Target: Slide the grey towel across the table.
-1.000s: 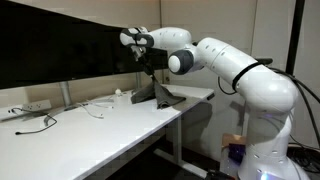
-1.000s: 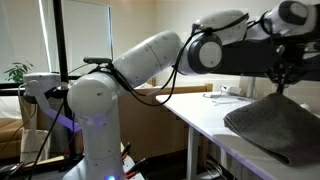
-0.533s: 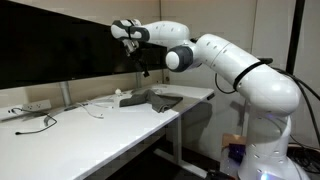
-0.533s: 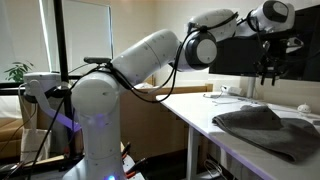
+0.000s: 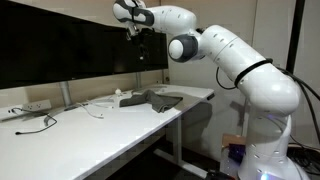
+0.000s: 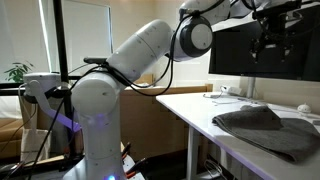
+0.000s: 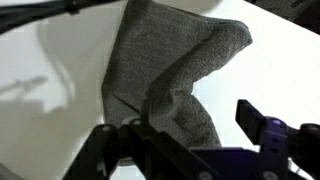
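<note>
The grey towel (image 5: 161, 98) lies crumpled on the white table (image 5: 90, 135), close to its end edge. It shows as a dark heap (image 6: 262, 124) in both exterior views. My gripper (image 5: 135, 27) hangs high above it in front of the dark screen, well clear of the cloth. Seen from the other side, the gripper (image 6: 272, 44) points down with its fingers spread. In the wrist view the towel (image 7: 170, 70) lies far below, folded and rumpled. The gripper (image 7: 185, 150) is open, with nothing between its fingers.
A large dark monitor (image 5: 60, 50) stands along the back of the table. Cables and small items (image 5: 30, 118) lie on the table's far part, and a white object (image 5: 121, 96) sits beside the towel. A small white round thing (image 6: 303, 109) lies behind the towel.
The gripper let go of the towel and rose well above the table. The towel, lifted to a peak before, has dropped and now lies crumpled.
</note>
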Controlling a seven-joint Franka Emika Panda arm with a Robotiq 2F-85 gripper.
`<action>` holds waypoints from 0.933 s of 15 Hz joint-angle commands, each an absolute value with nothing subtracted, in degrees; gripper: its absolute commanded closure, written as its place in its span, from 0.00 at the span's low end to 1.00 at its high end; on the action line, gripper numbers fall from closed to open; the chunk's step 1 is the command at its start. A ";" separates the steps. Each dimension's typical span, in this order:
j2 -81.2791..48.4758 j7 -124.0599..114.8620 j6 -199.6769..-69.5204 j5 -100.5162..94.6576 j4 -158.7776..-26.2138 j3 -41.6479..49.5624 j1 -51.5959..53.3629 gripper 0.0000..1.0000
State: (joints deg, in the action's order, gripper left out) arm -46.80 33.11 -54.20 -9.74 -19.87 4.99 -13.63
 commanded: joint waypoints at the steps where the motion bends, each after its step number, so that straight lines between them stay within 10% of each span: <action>1: -43.30 36.83 -53.28 -9.64 -21.68 4.66 -13.87 0.00; 14: -42.79 39.96 -52.40 -9.77 -22.21 5.00 -13.52 0.00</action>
State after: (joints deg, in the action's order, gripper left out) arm -43.84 40.16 -51.67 -9.80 -20.38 5.02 -13.61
